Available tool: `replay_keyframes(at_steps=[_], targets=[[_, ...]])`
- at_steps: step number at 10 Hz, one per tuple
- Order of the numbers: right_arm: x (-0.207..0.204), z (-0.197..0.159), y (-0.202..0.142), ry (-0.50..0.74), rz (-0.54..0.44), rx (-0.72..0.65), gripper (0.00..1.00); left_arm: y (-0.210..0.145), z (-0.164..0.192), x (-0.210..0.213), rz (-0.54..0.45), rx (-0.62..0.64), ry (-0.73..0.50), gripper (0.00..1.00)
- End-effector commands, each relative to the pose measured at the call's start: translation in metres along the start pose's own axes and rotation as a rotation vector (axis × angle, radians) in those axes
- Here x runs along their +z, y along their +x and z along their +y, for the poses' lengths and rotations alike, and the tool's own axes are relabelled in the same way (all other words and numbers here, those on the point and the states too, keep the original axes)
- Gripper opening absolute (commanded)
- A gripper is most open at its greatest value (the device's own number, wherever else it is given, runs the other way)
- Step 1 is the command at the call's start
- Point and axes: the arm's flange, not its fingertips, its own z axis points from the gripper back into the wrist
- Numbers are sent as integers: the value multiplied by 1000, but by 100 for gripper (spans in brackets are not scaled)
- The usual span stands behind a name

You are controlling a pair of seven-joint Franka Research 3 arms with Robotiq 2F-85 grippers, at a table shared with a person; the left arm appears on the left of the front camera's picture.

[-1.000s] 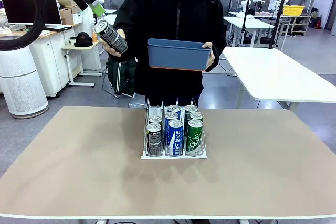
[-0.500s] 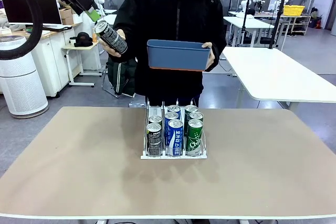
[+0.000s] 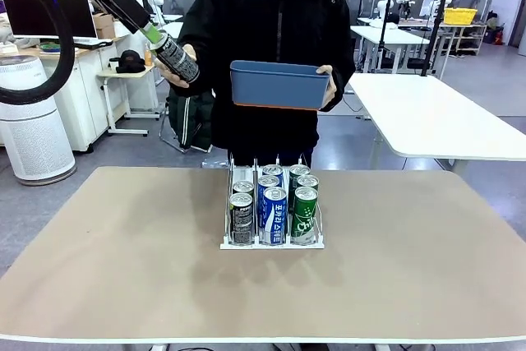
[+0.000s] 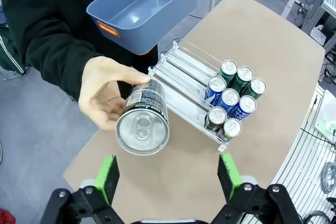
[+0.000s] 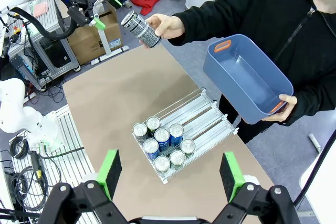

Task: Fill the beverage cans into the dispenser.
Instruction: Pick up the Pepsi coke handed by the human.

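Up at ten o'clock of the dispenser, the left gripper, jaws apart, faces the dark can in the person's hand. Right gripper hangs above the table, jaws likewise apart.

bright even light, sharp, wide-angle distortion

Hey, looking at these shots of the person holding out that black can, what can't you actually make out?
- Front view: whether the left gripper touches the black can; their outlines overlap at the can's top.
- Left wrist view: the black can's far end, covered by the person's hand.
- Front view: how many cans stand in the dispenser; the front row hides those behind.
- Right wrist view: the cans' lettering, too small.
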Motion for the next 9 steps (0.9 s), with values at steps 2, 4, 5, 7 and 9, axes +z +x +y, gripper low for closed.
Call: replay_keyframes(at_steps=[2, 4, 5, 7, 9], targets=[[-1, 1, -2, 1, 2, 0, 100, -1, -4, 7, 14, 12, 28, 100], [-1, 1, -2, 1, 2, 0, 100, -1, -4, 7, 14, 12, 28, 100], [-1, 1, -2, 1, 2, 0, 100, -1, -4, 7, 14, 12, 28, 100], [-1, 1, -2, 1, 2, 0, 100, -1, -4, 7, 14, 12, 28, 100], [-1, 1, -2, 1, 2, 0, 100, -1, -4, 7, 14, 12, 28, 100]])
